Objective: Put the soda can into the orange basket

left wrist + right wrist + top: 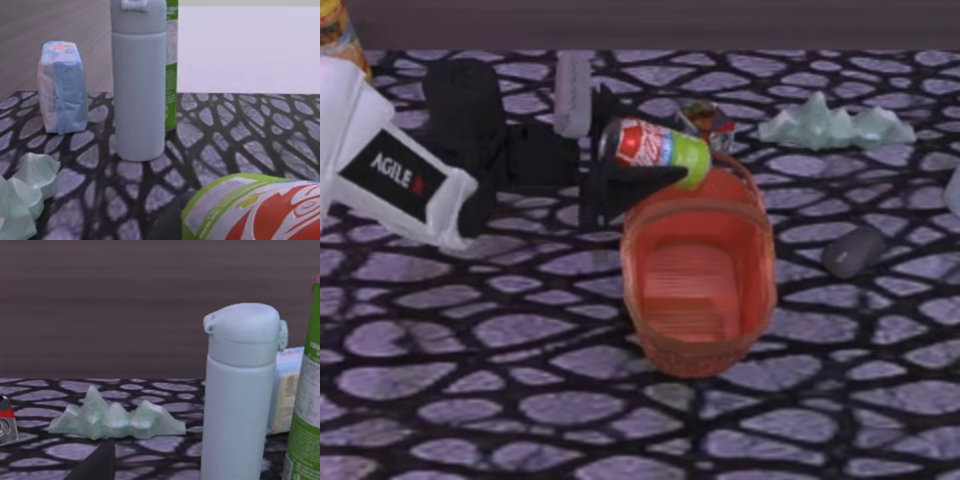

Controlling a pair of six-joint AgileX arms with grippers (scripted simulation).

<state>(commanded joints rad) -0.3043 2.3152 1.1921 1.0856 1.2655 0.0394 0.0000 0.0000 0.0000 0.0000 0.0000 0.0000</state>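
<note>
The soda can (658,150) lies on its side in the air, silver top towards the left and green band towards the right. It hangs just over the far rim of the orange basket (750,300), green end above the handle. My left gripper (632,168) is shut on the can from the near-left side. In the left wrist view the can (260,210) fills the lower corner, with one dark finger (167,222) beside it. The basket stands upright at mid-table with nothing inside. My right gripper is outside the top view; only a dark sliver of it (97,465) shows in the right wrist view.
A crumpled dark packet (710,122) lies just behind the can. A pale green jagged piece (835,125) sits at the back right and a dark grey cylinder (853,250) lies right of the basket. A pale thermos (139,85), a green-labelled bottle (172,60) and a tissue pack (62,87) stand farther right.
</note>
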